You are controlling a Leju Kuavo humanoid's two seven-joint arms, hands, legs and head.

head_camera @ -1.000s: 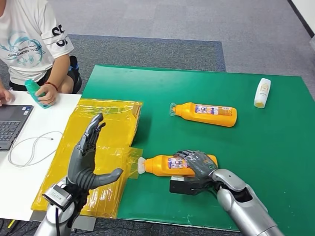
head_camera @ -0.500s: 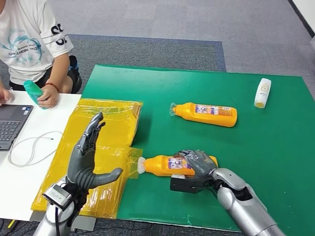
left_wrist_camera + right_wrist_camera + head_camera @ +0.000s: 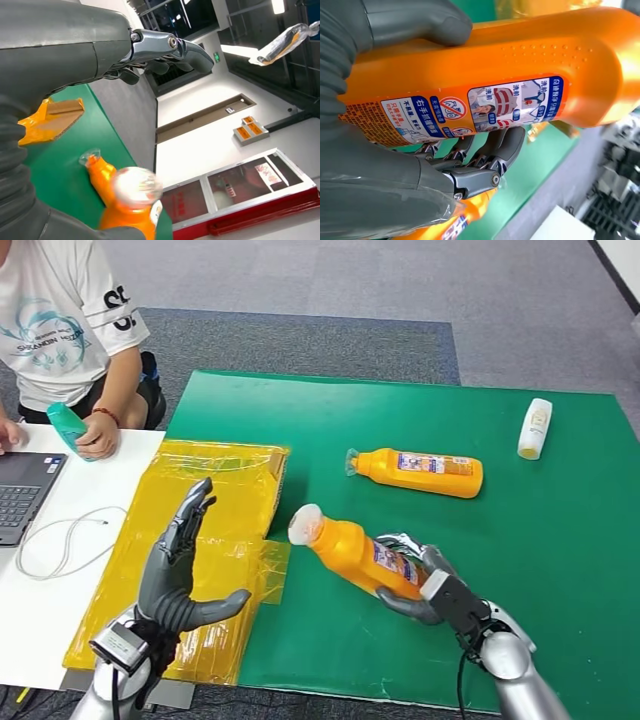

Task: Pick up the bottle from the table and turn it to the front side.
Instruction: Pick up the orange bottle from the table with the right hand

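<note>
Orange bottle [image 3: 361, 555] grasped in right hand [image 3: 423, 585], lifted, cap tilted up and away.
Roll slowly, fingers [image 3: 497, 150] clenched under label; left hand [image 3: 177, 565] empty, spread, ready near cap.

Grey carpet floor [image 3: 317, 280] extends behind the work area, with a darker grey carpet strip [image 3: 302, 345] lying directly beyond the desk [image 3: 528, 540], whose top is covered in green. To one side stands a white table [image 3: 45, 570] carrying a laptop [image 3: 23, 495] and a looped white cable [image 3: 68, 540]. The left wrist view shows white walls [image 3: 211, 150], a brown door [image 3: 203, 117], a red-framed glazed panel [image 3: 241, 185] and lit ceiling strip lights [image 3: 241, 50].
</note>
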